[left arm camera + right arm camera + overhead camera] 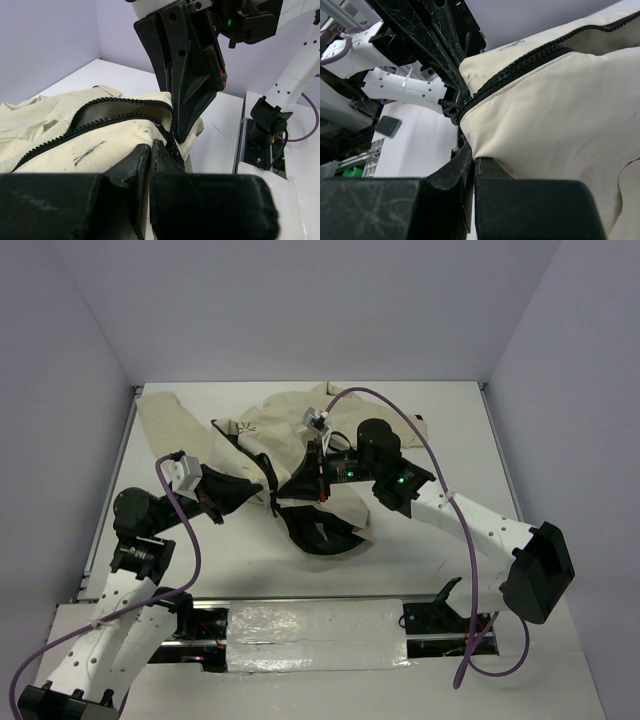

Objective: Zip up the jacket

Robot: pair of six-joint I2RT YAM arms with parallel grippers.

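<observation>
Black fingers of the left gripper [151,150] were pressed together right up close, pinching the cream cloth of the jacket [60,125] at the bottom end of its zipper [115,119]. Just past those tips, the right gripper [176,134] pointed sideways at the same spot. Its fingers were shut tight too, but I could not tell if the little zip pull sat between them. Farther from the grippers the two rows of dark teeth lay apart, so the zipping looked barely started. My guess was that the next move needed the left gripper to hold the bottom firm while the right one slid away along the teeth. Both arms reached in high with bent elbows, tips close together, and the jacket lay bunched beneath and beyond them.
</observation>
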